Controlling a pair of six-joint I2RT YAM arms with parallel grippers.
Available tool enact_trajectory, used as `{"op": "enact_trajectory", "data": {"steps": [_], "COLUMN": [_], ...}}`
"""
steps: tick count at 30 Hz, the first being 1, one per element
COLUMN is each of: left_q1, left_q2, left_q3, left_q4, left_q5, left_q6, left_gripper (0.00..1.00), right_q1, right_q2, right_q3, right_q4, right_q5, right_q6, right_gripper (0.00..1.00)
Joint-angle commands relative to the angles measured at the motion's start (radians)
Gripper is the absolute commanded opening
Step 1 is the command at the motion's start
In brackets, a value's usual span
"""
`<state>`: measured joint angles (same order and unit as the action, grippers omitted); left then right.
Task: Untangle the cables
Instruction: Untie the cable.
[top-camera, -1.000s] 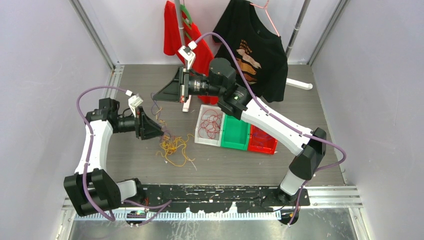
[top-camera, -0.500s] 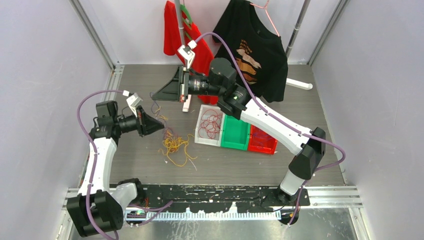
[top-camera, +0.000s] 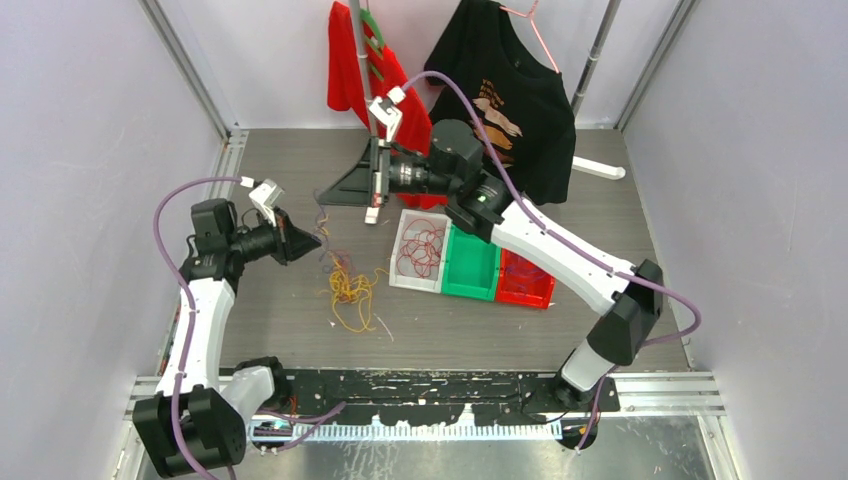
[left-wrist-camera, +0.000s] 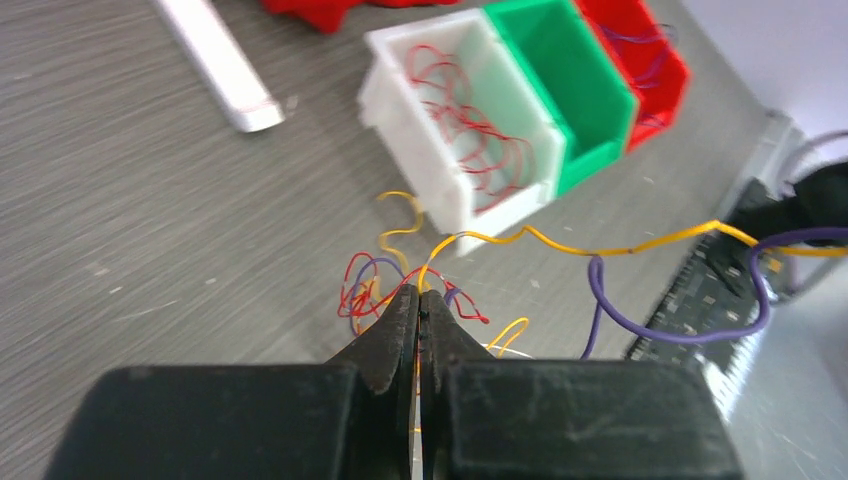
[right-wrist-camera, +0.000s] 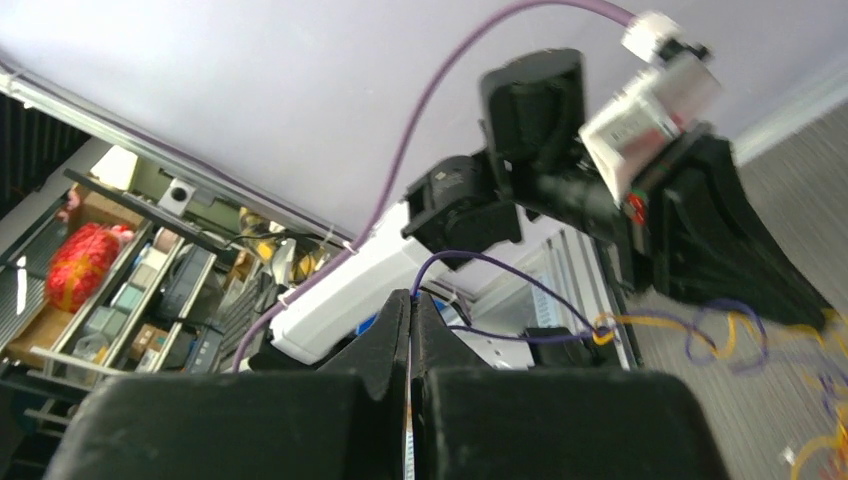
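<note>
Pinching a yellow cable (left-wrist-camera: 500, 238), our left gripper (left-wrist-camera: 420, 297) is closed; our right gripper (right-wrist-camera: 411, 300) is closed on a purple cable (right-wrist-camera: 470, 254). We see the tangled cables (top-camera: 349, 290) left of centre on the table (top-camera: 460, 335).

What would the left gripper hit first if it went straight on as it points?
The loose cables bunched at the shut tips of the left gripper, where it appears to pinch a yellow strand. Past them the line runs toward the white bin; depth is unclear.
</note>
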<state>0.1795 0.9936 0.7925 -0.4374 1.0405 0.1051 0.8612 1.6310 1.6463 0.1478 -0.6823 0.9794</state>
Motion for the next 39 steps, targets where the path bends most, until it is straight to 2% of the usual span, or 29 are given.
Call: {"op": "enact_trajectory", "data": {"steps": [1, 3, 6, 12, 16, 26, 39], "left_q1": [0.016, 0.024, 0.059, 0.076, 0.077, 0.077, 0.077], "left_q2": [-0.031, -0.010, 0.034, 0.087, 0.103, 0.151, 0.250], "left_q3": [-0.003, 0.014, 0.040, 0.022, -0.001, -0.070, -0.089], "left_q4": [0.078, 0.056, 0.039, 0.043, 0.045, 0.068, 0.124], "left_q5": [-0.295, -0.365, -0.396, -0.476, -0.505, -0.638, -0.751], "left_q6": [-0.023, 0.011, 0.045, 0.141, 0.202, 0.429, 0.572], "left_gripper": [0.00, 0.00, 0.00, 0.00, 0.00, 0.00, 0.00], "right_q1": [-0.059, -0.086, -0.128, -0.182, -0.199, -0.203, -0.204], "right_q2": [-0.172, -0.239, -0.323, -0.428, -0.437, -0.398, -0.414], "right_q3": [-0.082, -0.121, -0.153, -0.110, -0.001, 0.299, 0.558], "right_q4": [-0.033, -0.088, -0.175, -0.331, -0.413, -0.446, -0.615], "right_q5": [-0.002, 0.007, 0.022, 0.048, 0.067, 0.106, 0.412], "right_q6": [-0.047, -0.078, -0.128, -0.208, -0.250, -0.289, -0.527], "right_gripper": [0.01, 0.01, 0.01, 0.01, 0.01, 0.01, 0.01]}}
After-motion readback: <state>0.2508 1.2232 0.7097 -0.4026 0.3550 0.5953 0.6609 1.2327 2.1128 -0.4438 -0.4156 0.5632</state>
